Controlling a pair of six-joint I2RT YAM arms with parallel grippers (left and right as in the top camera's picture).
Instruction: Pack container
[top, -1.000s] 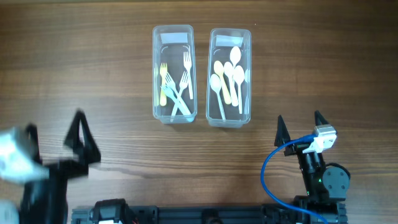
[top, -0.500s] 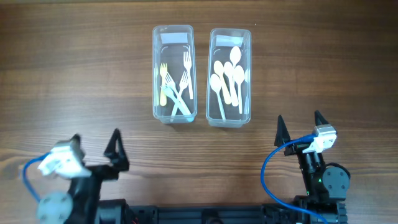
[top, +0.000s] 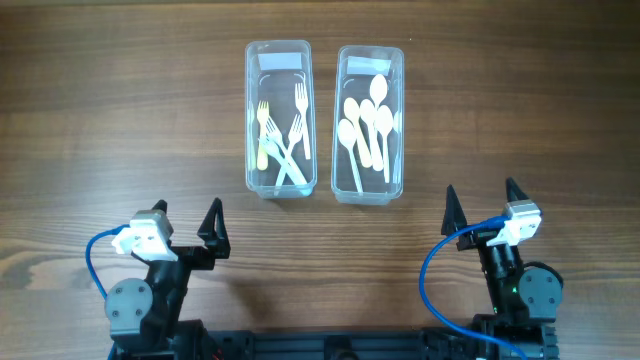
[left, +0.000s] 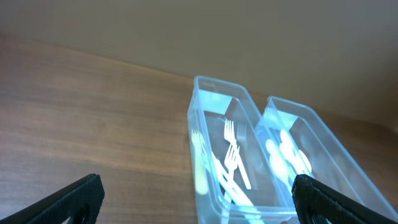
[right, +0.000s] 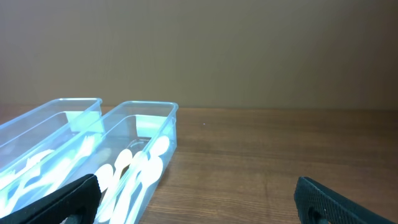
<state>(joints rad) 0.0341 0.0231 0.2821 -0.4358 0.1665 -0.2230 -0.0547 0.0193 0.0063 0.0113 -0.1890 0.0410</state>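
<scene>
Overhead, the left gripper (top: 187, 215) shows one black finger plainly. The other is half lost beside the white wrist camera. Both wrist views cut the fingers (left: 78, 198) off at the bottom edge, so only the tips show. From the right wrist the two clear containers run off the left edge, their pale contents blurring together. The left gripper's jaws are spread wide, holding and touching nothing. The right gripper (top: 481, 195) is likewise wide and empty. The fork container (top: 250, 120) and spoon container (top: 400, 120) sit side by side on the wooden table (top: 100, 120), with forks (top: 285, 140) and spoons (top: 368, 125) inside, well apart from both grippers.
</scene>
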